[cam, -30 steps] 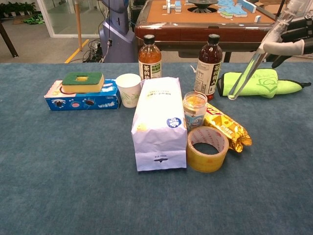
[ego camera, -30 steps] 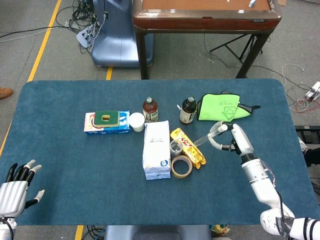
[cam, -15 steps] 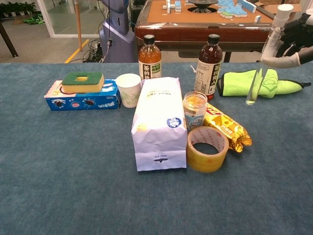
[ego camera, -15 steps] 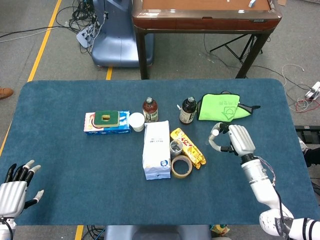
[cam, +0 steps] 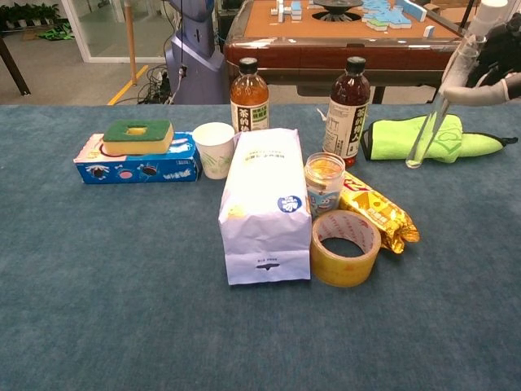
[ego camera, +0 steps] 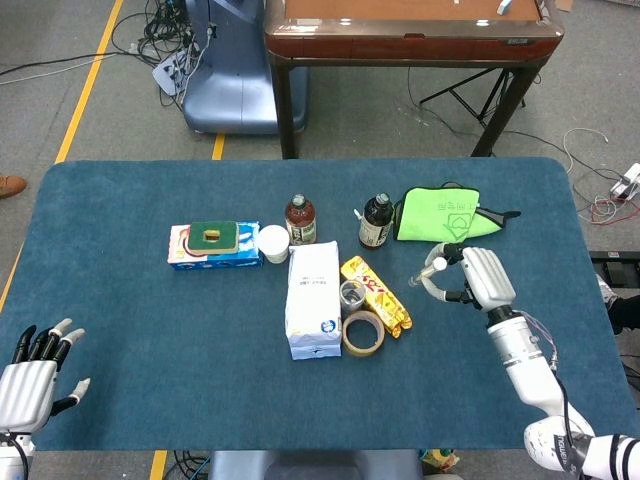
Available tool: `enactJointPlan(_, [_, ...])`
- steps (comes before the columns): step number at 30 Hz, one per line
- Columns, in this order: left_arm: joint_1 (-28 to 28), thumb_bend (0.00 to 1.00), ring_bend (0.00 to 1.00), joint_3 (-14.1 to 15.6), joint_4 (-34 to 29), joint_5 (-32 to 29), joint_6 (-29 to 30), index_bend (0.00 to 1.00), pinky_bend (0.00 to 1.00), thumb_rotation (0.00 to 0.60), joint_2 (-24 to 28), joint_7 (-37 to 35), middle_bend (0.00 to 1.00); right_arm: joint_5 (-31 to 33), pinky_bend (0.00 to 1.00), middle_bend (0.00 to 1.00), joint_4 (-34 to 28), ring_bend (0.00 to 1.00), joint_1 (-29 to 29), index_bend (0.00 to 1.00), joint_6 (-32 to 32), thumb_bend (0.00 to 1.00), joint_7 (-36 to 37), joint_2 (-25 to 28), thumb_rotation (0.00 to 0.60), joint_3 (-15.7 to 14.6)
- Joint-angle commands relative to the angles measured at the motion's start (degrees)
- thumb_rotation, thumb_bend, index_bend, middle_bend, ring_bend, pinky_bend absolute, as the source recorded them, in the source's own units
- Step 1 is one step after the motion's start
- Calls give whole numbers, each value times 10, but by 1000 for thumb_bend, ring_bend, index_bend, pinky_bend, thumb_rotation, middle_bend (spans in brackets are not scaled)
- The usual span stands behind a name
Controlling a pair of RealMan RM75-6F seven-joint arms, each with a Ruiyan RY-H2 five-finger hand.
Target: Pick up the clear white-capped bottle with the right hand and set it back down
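Observation:
The clear white-capped bottle (cam: 442,101) is a slim tube. It leans, cap (cam: 492,10) up and to the right, lower end just in front of the green cloth (cam: 423,137). My right hand (ego camera: 479,279) grips it near the cap, and its fingers (cam: 491,91) show at the top right edge of the chest view. From the head view the bottle (ego camera: 432,270) is seen almost end-on, right of the yellow snack packet (ego camera: 379,291). Whether its base touches the table I cannot tell. My left hand (ego camera: 31,372) is held open above the table's near left corner.
Two dark tea bottles (cam: 249,95) (cam: 348,98) stand at the back. In the middle are a paper cup (cam: 215,149), a white bag (cam: 265,203), a glass jar (cam: 324,182) and a tape roll (cam: 346,247). A blue box with a green sponge (cam: 137,150) lies to the left.
The bottle straightened a little, its lower end moving right towards the green cloth. My right hand shifted slightly right with it. The left hand stayed still.

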Motion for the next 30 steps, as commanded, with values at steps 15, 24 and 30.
enactJointPlan(15, [1,267,109,1,1,-1,1,194,4,600,0,-1,96,0,407,529,-25,425,1,666,-38,549,90,23,600,6])
enactJointPlan(24, [-3,267,109,1,0,1,-3,194,4,600,-2,1,96,3,407,529,-37,425,-1,666,-35,549,161,-1,600,16])
enactJointPlan(30, [0,267,109,1,0,1,1,194,4,600,0,0,96,4,407,529,-44,425,16,666,-47,550,200,-16,600,36])
